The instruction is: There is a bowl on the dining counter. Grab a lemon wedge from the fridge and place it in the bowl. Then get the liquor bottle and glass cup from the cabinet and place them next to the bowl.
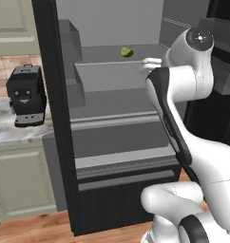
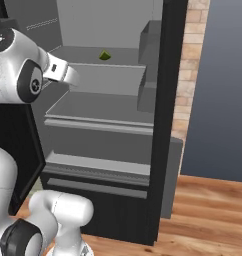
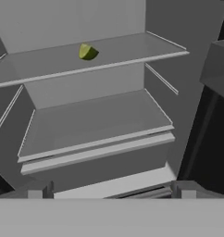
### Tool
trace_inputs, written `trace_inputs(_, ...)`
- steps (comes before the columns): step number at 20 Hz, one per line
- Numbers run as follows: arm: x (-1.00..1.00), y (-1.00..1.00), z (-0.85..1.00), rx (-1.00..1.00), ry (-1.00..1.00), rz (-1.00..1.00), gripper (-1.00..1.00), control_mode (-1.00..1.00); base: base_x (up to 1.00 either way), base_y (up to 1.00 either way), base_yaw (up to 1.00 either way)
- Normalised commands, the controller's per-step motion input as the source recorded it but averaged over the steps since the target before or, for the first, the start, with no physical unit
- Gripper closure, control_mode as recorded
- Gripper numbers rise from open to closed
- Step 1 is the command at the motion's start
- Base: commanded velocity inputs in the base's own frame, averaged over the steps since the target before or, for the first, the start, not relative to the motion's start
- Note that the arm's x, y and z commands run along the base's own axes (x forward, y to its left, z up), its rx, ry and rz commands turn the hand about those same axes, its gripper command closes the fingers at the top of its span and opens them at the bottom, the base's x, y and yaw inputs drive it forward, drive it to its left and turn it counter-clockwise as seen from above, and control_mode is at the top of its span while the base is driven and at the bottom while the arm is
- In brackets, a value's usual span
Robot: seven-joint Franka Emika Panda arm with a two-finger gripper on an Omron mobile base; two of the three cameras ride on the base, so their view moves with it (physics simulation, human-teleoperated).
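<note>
A green-yellow lemon wedge [image 1: 127, 51] [image 2: 105, 55] [image 3: 87, 51] lies on the upper shelf [image 3: 123, 51] of the open fridge [image 1: 117, 142], towards the back. My gripper [image 3: 111, 192] is open, its two dark fingertips [image 3: 40, 190] set wide apart with nothing between them. It hovers in front of the fridge, at about the height of the upper shelf, a little short of the wedge and just below it. From the base views the white hand [image 1: 152, 63] [image 2: 63, 73] reaches in at the shelf's front edge. The bowl, liquor bottle and glass cup are out of view.
Both fridge doors stand open, with grey door bins [image 1: 71, 42] [image 2: 150, 65] on either side of the opening. A black coffee machine [image 1: 25, 95] stands on a marble counter [image 1: 7, 128] to the left. A brick wall [image 2: 190, 65] rises at the right, over a wooden floor [image 2: 208, 215].
</note>
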Motion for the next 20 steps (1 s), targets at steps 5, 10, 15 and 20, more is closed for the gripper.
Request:
trace_inputs(5, 0.0, 0.0, 0.0, 0.0, 0.0, 0.0, -1.0, 1.0, 0.68, 0.0, 0.0)
trace_inputs(10, 0.0, 0.0, 0.0, 0.0, 0.0, 0.0, -1.0, 1.0, 0.79, 0.0, 0.0)
trace_inputs(15, 0.0, 0.0, 0.0, 0.0, 0.0, 0.0, -1.0, 1.0, 0.53, -0.03, 0.0)
trace_inputs(20, 0.0, 0.0, 0.0, 0.0, 0.0, 0.0, -1.0, 1.0, 0.32, -0.19, 0.01)
